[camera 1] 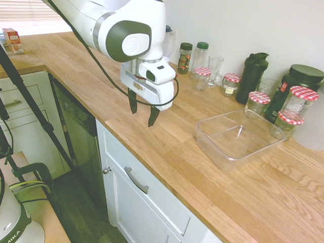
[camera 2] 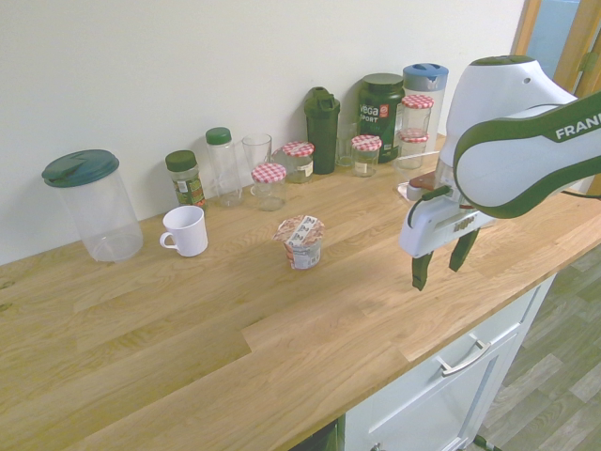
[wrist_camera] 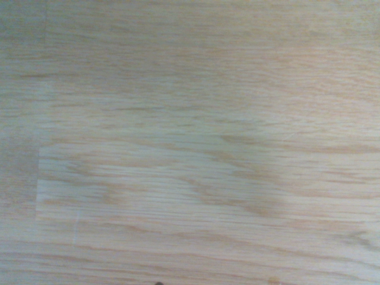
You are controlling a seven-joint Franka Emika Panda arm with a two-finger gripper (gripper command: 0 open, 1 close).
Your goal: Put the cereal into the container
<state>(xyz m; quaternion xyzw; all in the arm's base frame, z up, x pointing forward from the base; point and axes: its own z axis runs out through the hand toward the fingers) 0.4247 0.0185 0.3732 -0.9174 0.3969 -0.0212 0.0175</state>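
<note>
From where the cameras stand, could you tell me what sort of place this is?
Most likely a kitchen: a wooden worktop over white cabinets, with lidded glass jars and a white mug on it.

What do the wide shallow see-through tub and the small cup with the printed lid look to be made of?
Wide shallow clear tub: glossy, probably rigid plastic; thin see-through walls and highlights suggest it.
Small cup with printed lid: likely thin plastic or card; its lid's crinkled, overhanging edge suggests foil or film.

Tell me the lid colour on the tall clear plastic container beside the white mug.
Dark green lid; it shows best in the second exterior view.
</note>
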